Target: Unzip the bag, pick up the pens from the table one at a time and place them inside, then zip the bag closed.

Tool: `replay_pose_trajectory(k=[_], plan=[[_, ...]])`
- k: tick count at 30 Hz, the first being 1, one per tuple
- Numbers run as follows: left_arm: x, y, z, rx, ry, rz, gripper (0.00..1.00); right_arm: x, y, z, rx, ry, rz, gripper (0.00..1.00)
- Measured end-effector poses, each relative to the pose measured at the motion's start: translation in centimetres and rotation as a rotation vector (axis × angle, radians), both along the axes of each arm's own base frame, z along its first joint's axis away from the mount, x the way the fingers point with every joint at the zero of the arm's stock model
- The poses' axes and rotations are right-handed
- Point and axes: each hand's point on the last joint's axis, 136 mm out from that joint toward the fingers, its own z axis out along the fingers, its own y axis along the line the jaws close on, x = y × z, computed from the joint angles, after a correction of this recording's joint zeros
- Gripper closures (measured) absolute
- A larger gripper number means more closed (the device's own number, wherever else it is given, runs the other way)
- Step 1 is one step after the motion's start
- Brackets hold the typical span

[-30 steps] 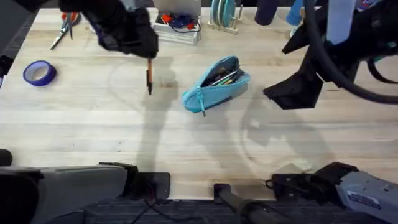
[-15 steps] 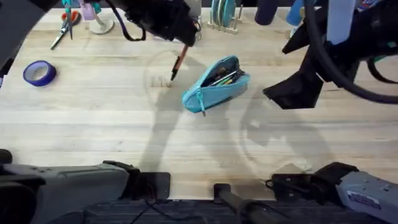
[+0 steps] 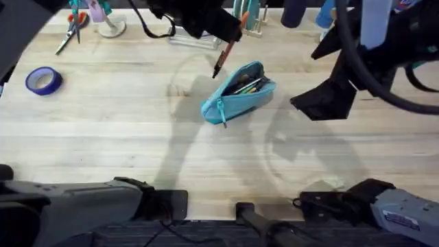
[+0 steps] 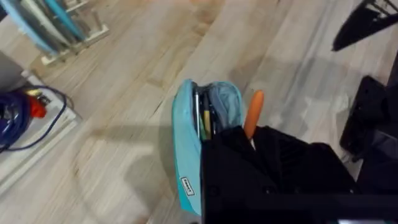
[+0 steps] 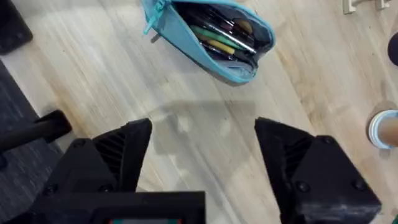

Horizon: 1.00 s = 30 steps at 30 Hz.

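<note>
Left claw point(image 3: 223, 36) clamped; right claw point(image 5: 202, 134) agape.

Blue tape roll point(image 3: 43, 80) at the left; orange-handled scissors point(image 3: 72, 27) far left corner

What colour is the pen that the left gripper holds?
Orange with a black tip; the pen shows best in the overhead view.

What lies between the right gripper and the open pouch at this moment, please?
Only bare table: in the right wrist view, pale wood separates the open right gripper from the bag, which lies unzipped with pens inside. The overhead view agrees.
</note>
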Motion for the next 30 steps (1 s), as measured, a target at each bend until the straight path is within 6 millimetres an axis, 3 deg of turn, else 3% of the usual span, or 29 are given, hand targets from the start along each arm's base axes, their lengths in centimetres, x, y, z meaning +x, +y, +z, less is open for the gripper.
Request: replay_pose_trajectory(k=[10,19,30], plan=[[-1.3,-2.4,-0.8,0.096,-0.064,-0.083,0.959,0.0,0.0,0.0,0.000,0.000,0.000,0.005],[-1.0,-3.3,-1.2,0.131,-0.106,-0.093,0.959,0.0,0.0,0.0,0.000,0.000,0.000,0.005],[0.6,-4.6,-6.7,0.193,0.017,-0.117,0.959,0.0,0.0,0.0,0.000,0.000,0.000,0.005]])
